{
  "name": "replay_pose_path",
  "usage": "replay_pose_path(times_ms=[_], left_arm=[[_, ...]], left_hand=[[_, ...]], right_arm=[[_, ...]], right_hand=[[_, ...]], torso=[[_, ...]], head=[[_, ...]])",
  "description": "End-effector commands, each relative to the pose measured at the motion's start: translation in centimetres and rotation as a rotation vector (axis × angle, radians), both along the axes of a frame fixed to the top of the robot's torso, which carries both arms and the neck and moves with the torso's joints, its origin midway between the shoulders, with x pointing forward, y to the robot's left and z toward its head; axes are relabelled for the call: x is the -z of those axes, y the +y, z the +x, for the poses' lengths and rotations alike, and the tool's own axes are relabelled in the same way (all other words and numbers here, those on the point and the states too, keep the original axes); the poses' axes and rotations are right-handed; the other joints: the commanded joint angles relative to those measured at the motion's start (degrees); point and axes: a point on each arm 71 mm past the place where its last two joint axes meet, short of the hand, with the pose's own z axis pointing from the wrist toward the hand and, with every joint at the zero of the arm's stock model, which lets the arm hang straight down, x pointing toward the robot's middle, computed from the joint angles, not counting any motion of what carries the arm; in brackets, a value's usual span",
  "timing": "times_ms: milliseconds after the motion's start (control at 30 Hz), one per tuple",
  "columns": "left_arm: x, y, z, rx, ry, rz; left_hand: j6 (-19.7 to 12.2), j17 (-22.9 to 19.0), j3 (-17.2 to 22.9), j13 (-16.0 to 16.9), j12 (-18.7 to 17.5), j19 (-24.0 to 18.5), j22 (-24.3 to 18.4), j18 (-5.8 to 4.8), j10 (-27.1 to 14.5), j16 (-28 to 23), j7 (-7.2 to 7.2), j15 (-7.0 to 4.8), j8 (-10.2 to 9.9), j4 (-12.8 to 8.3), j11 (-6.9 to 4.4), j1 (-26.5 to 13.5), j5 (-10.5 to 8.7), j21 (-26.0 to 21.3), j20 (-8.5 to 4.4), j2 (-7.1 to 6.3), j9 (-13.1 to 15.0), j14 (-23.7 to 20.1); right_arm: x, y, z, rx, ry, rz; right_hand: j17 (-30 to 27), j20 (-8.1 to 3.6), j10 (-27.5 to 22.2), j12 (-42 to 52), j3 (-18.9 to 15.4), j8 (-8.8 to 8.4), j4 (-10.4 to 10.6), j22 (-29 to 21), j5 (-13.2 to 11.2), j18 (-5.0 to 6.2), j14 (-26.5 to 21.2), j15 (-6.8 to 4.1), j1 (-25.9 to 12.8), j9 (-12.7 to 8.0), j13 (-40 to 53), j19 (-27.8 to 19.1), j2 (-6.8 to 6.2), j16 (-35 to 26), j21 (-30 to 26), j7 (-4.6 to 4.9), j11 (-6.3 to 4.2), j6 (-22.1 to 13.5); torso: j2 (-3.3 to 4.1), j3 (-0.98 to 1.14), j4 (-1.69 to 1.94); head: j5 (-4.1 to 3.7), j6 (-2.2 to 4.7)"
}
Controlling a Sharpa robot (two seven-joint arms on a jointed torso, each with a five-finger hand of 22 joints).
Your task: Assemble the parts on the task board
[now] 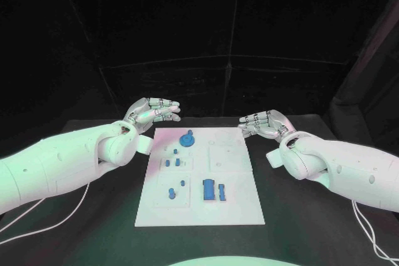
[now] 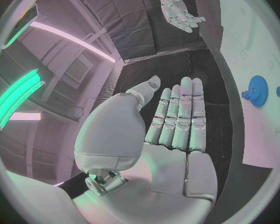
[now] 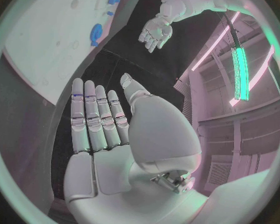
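The white task board (image 1: 237,205) lies in the middle of the black table. A round blue gear-like part (image 1: 188,140) stands near its far edge, also seen in the left wrist view (image 2: 257,90) and the right wrist view (image 3: 95,35). Small blue pegs (image 1: 171,161) sit mid-board, and a blue block (image 1: 208,189) with smaller pieces (image 1: 172,193) lies nearer me. My left hand (image 1: 152,112) hovers off the board's far left corner, fingers straight and apart, holding nothing (image 2: 177,119). My right hand (image 1: 263,124) hovers off the far right corner, equally flat and empty (image 3: 99,119).
Black table surface (image 1: 91,214) surrounds the board on both sides. A dark curtain (image 1: 208,35) hangs behind the table. White cables (image 1: 370,234) trail along the table by each arm.
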Motion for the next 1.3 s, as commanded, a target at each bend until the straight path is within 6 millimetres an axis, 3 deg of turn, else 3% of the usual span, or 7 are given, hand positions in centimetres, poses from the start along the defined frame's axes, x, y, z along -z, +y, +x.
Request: replay_pose_path(times_ms=[33, 267, 300, 700, 733, 767, 1300], left_arm=[[0.1, 0.4, 0.3, -0.041, -0.021, -0.074], [1.2, 0.7, 1.0, -0.131, -0.011, -0.089], [1.3, 0.5, 0.8, -0.072, 0.010, -0.042], [1.5, -1.2, -1.0, -0.144, 0.009, -0.020], [1.5, -1.5, -1.3, -0.156, 0.008, -0.016], [1.5, -1.8, -1.6, -0.169, 0.008, -0.012], [0.5, -5.0, -6.4, -0.338, -0.004, 0.046]], left_hand=[[-0.63, -1.50, -1.60, -0.06, -1.61, -2.72, -2.17, -0.83, -0.69, -3.16, 0.23, 1.13, -1.04, 0.35, 0.73, -0.59, -0.12, -3.08, 1.02, -0.07, -0.08, -1.53], [-0.76, -5.14, -6.92, 0.06, -6.38, -6.11, -7.71, 1.00, -0.78, -10.60, -0.59, 2.50, -4.22, 0.98, 1.96, 1.08, -0.15, -9.03, 4.11, 1.66, 0.04, -1.22], [-17.16, -6.68, -11.26, -3.53, -8.52, -18.41, -11.97, -2.90, -18.00, -14.09, -3.55, -0.25, -6.31, 2.83, -1.09, -20.62, -2.88, -10.97, -0.91, 5.88, -3.73, -17.42], [-30.80, -10.95, -15.68, -3.53, -14.38, -28.73, -16.17, -4.42, -32.19, -17.90, -6.22, -2.58, -11.86, 2.83, -3.74, -39.10, -2.88, -16.16, -4.83, 5.88, -3.73, -30.74], [-31.80, -10.95, -15.98, -3.53, -14.38, -29.48, -16.45, -4.41, -33.23, -18.10, -6.40, -6.63, -11.86, 2.83, -3.93, -40.43, -2.88, -16.16, -5.12, 5.88, -3.73, -31.72], [-32.69, -10.95, -16.22, -3.53, -14.38, -30.16, -16.71, -4.48, -34.18, -18.36, -6.56, -6.63, -11.86, 2.83, -4.10, -41.64, -2.88, -16.16, -5.39, 5.88, -3.73, -32.59], [-43.31, -10.95, -22.64, -3.53, -14.38, -38.28, -22.90, -9.67, -45.33, -23.63, -10.70, -6.63, -11.86, 2.83, -8.34, -55.95, -2.88, -16.16, -11.98, 5.88, -3.73, -43.09]], right_arm=[[-0.4, 0.7, 0.7, -0.031, -0.015, 0.176], [-0.1, 1.7, 2.5, -0.045, -0.034, 0.199], [0.2, 1.6, 2.3, -0.009, -0.018, 0.121], [-0.6, 2.5, -0.3, 0.097, -0.033, 0.228], [-0.7, 2.6, -0.8, 0.115, -0.033, 0.243], [-0.9, 2.7, -1.2, 0.133, -0.032, 0.257], [-1.8, 3.5, -4.4, 0.248, -0.012, 0.330]], right_hand=[[-3.11, 0.45, 0.52, -1.57, -2.00, -0.20, -0.52, -2.95, -0.39, -0.14, 0.50, 0.43, 0.13, -0.09, -3.58, 0.96, 0.99, -3.27, -3.81, -0.32, 0.33, -0.59], [-8.28, 1.32, -0.23, -2.32, -6.22, -0.22, -1.81, -8.25, -0.22, -0.11, 2.02, 0.89, 0.18, -0.18, -9.11, 2.60, 3.54, -7.51, -10.54, -0.42, 1.20, -1.55], [-12.67, -2.61, -18.21, -5.87, -6.74, -3.77, 0.14, -10.47, -2.23, -3.23, -17.00, -1.33, -23.16, -3.87, -12.99, -14.77, 2.84, -11.14, -12.58, -3.36, -1.86, -17.43], [-12.67, -6.12, -33.73, -5.87, -6.74, -3.77, 0.14, -16.68, -6.80, -5.45, -32.73, -6.19, -42.93, -3.87, -12.99, -28.98, 2.84, -11.14, -18.57, -5.77, -3.86, -31.62], [-12.67, -6.36, -34.80, -5.87, -6.74, -3.77, 0.14, -16.68, -6.80, -5.46, -33.87, -6.19, -44.34, -3.87, -12.99, -30.02, 2.84, -11.14, -18.57, -5.95, -7.89, -32.60], [-12.67, -6.59, -35.78, -5.87, -6.74, -3.77, 0.14, -16.68, -6.80, -5.46, -34.91, -6.19, -45.62, -3.87, -12.99, -30.95, 2.84, -11.14, -18.57, -10.08, -7.89, -33.50], [-12.67, -12.07, -47.49, -5.87, -6.74, -3.77, 0.14, -16.68, -6.80, -10.73, -47.00, -6.19, -60.66, -3.87, -12.99, -41.92, 2.84, -11.14, -18.57, -10.08, -7.89, -43.99]], torso=[[-1.08, 0.18, -0.35], [-1.34, 0.38, -0.19], [-1.13, 0.26, -0.30], [-2.82, 0.90, 2.84], [-2.87, 0.92, 2.94], [-2.89, 0.93, 2.97], [-2.89, 0.93, 2.97]], head=[[-0.12, 2.02], [0.21, 4.94], [0.12, 3.95], [-0.77, 6.20], [-0.80, 6.26], [-0.81, 6.29], [-0.81, 6.29]])
